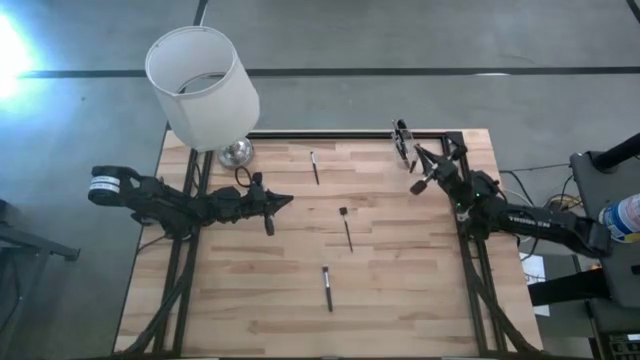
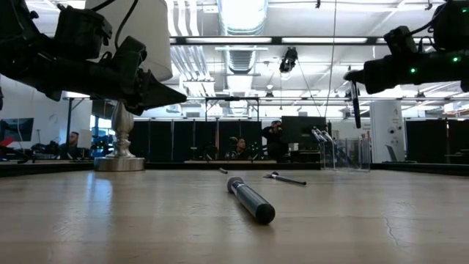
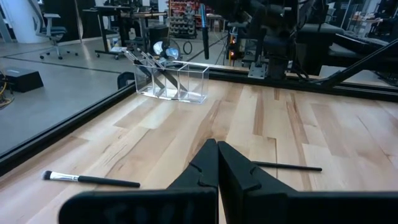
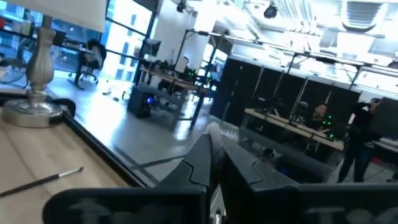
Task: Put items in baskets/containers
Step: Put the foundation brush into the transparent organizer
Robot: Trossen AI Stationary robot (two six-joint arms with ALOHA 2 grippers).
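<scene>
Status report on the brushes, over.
Left tool shut, empty, hovering mid-table. Right tool shut on a brush near clear container. Three brushes loose. Path clear.

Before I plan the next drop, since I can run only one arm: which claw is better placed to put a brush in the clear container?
The right claw, most likely: it is shut on a brush and hangs near the clear container. The left claw is shut and empty, farther away.

Lamp w/ white shade and silver base at table far-left corner. People at desks in bkgd.
</scene>
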